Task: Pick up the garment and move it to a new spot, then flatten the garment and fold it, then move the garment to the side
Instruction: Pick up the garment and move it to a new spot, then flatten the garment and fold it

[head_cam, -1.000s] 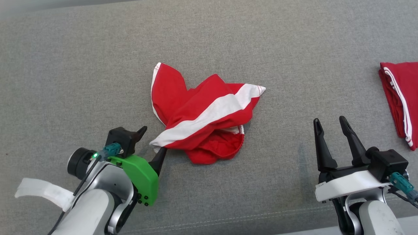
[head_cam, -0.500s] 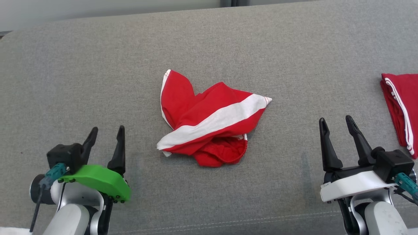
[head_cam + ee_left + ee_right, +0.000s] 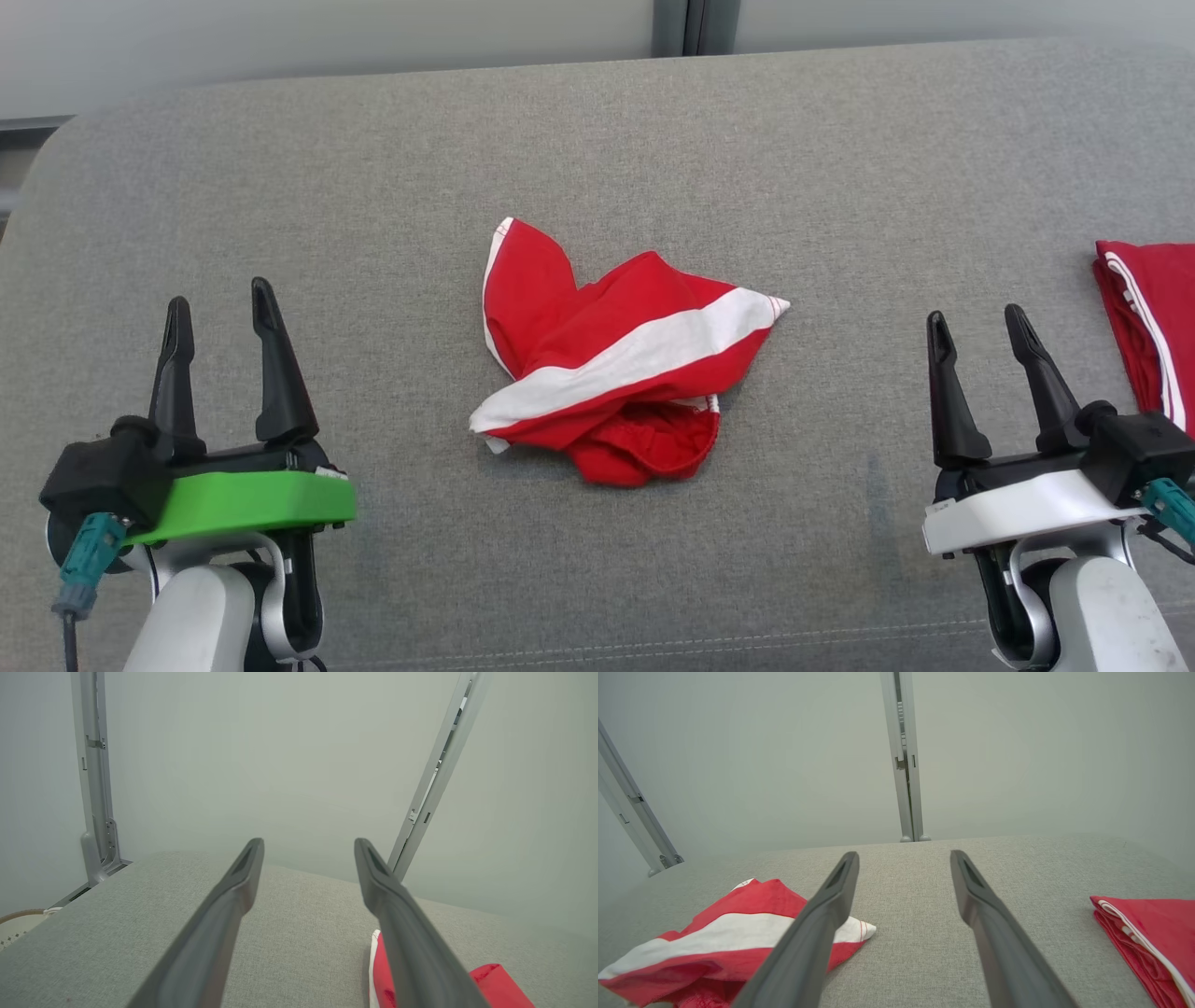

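Red with a broad white band, the garment (image 3: 621, 373) lies crumpled in a heap at the middle of the grey fabric-covered table (image 3: 373, 187), well apart from both tools. The left tool (image 3: 218, 294) and the right tool (image 3: 976, 315) hover at either side, fingers spread and nothing between them. Flattening looks to be the step in hand. Each tool would do best to pinch one end of the white band and draw outward, keeping clear of the folded red cloth (image 3: 1148, 317) at the far right.
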Tool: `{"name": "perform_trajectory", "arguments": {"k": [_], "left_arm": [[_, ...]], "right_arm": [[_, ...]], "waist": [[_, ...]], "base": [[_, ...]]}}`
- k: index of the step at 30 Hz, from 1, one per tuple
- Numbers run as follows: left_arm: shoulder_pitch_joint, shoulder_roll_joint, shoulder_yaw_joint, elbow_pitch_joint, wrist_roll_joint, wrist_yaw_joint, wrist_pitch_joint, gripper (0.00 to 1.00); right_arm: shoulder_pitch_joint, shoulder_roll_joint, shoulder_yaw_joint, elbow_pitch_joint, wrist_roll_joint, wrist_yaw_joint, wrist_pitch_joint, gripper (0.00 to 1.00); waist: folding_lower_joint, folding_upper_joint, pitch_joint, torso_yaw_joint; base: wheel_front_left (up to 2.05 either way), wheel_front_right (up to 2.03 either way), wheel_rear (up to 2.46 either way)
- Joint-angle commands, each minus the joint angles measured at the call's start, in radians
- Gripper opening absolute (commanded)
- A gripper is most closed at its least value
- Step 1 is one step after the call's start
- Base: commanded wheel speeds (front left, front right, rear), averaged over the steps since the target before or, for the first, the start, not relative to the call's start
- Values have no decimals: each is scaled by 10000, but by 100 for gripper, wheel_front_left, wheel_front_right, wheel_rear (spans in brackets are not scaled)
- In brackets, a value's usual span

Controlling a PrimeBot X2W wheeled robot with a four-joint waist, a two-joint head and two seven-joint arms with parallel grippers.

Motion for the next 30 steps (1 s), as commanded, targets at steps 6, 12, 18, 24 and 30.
{"name": "perform_trajectory", "arguments": {"k": [6,12,18,24,30], "left_arm": [[500,72,-208,220,1677,-295,-86,100],[1061,-45,-409,699,2203,-694,-88,100],[1312,-94,-543,1488,2230,-864,-77,100],[1108,-163,-604,1670,2259,-928,-70,100],[889,-242,-909,1642,2263,-1085,137,100]], "right_arm": [[219,-14,104,332,-126,-16,-110,100],[624,-14,276,661,-28,-16,-29,100],[876,-15,368,793,-155,-16,193,100],[958,-15,303,670,-157,-16,241,100],[812,-14,168,610,-87,-16,424,100]], "waist": [[0,0,-414,27],[0,0,-776,56],[0,0,-979,86],[0,0,-953,163],[0,0,-763,392]], "base": [[0,0,0],[0,0,0],[0,0,0],[0,0,0],[0,0,0]]}}
